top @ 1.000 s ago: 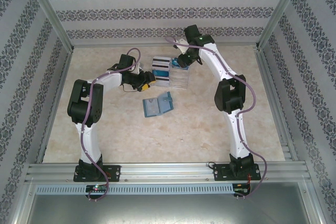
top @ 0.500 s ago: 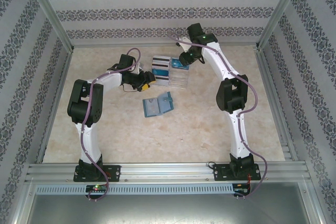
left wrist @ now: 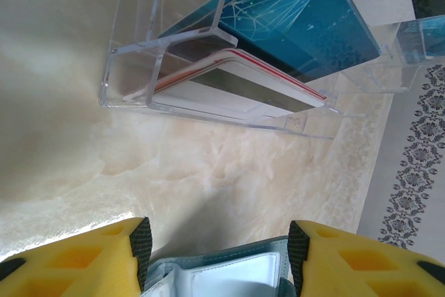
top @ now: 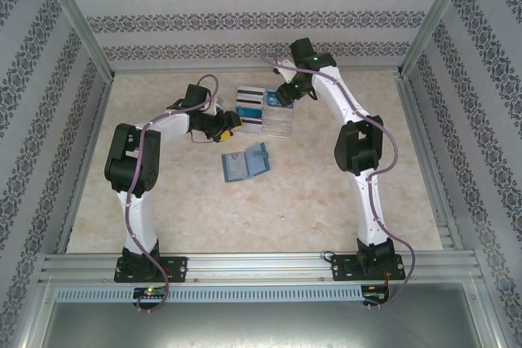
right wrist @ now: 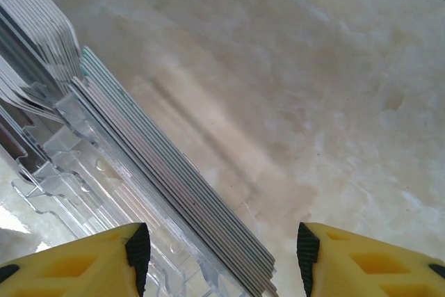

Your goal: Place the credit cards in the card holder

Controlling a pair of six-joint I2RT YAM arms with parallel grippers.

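Patterned wallpaper closes in a beige, stone-look table, and everything I care about sits at its far middle. The cards stand on edge in a clear rack. My right gripper hangs directly over the rack's far right end with its fingers apart and nothing between them.

From that wrist camera the stacked card edges run on a slant, upper left to lower right, so they lie oblique to the gap between the fingers. I judge a clean pinch needs the wrist turned until the fingers face the flat sides of a card.

The card holder lies open on the table, closer to the arm bases than the rack and apart from it. My left gripper is the nearer one to it and points at the rack's left end. A pale stitched piece shows beyond the empty gap between its fingers. It is not pinched.
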